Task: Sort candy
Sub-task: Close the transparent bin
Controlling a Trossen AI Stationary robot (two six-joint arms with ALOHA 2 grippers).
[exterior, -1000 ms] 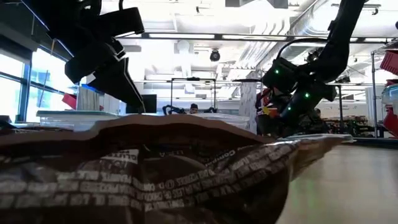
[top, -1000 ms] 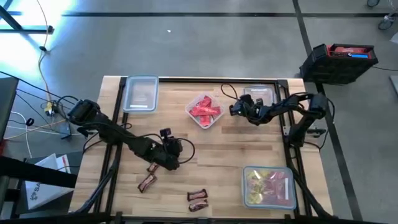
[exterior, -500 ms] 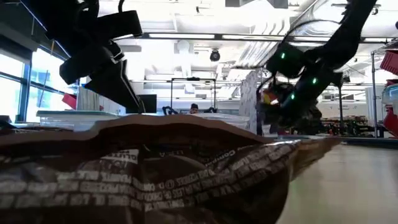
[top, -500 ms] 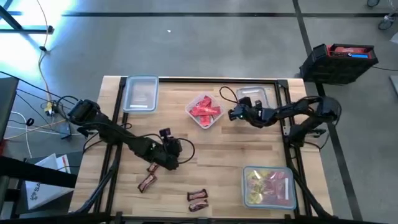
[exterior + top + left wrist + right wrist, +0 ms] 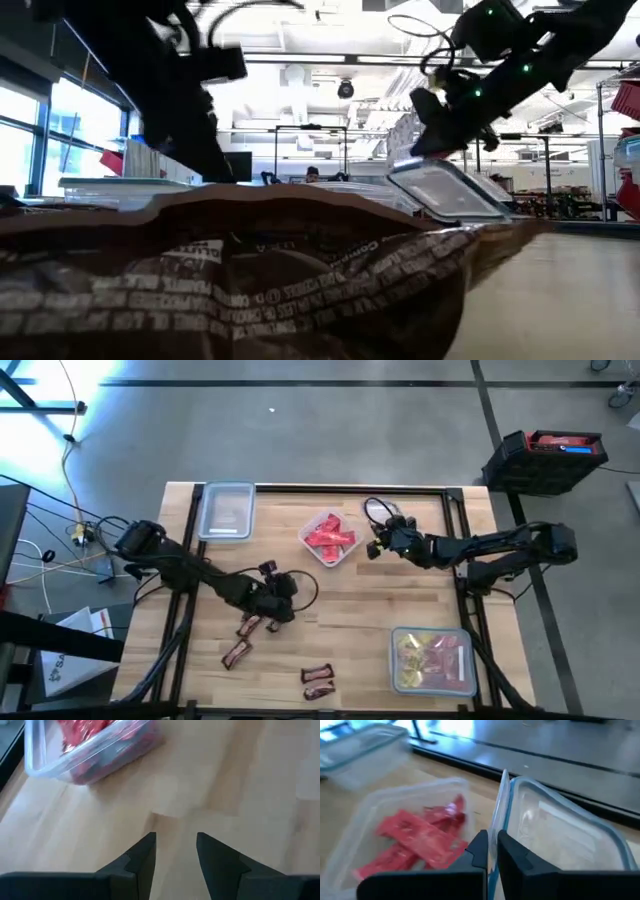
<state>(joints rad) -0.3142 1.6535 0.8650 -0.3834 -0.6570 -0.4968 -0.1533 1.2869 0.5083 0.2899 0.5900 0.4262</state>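
Wooden table (image 5: pixel 400 610) is sitting on a grey concrete floor (image 5: pixel 330 435); a black crate (image 5: pixel 545 458) with red contents is standing off the far right corner, cables (image 5: pixel 60 530) trailing on the left. Low view is looking into a bright room with ceiling ducts, mostly blocked by a brown wrapper (image 5: pixel 240 280) lying right in front of the lens.

Containers: an empty clear one (image 5: pixel 227 512) is sitting at the far left, an open tub of red packets (image 5: pixel 329 538) at far centre, a third tub (image 5: pixel 432 660) with yellow and pink candy at near right.

Right gripper (image 5: pixel 383 543) is reaching in just right of the red tub, fingers (image 5: pixel 480 851) pinching the rim of a clear lid (image 5: pixel 555 827), which is hanging tilted in the air beside the tub.

Left gripper (image 5: pixel 268 608) is hovering low mid-table, fingers (image 5: pixel 142 855) parted and gripping nothing, bare wood between them; the red tub is showing farther ahead in its wrist view.

Brown mini bars are lying loose on the near left: two (image 5: pixel 249 625) just beside the left gripper, one (image 5: pixel 235 653) nearer the edge, a pair (image 5: pixel 318 682) at near centre.
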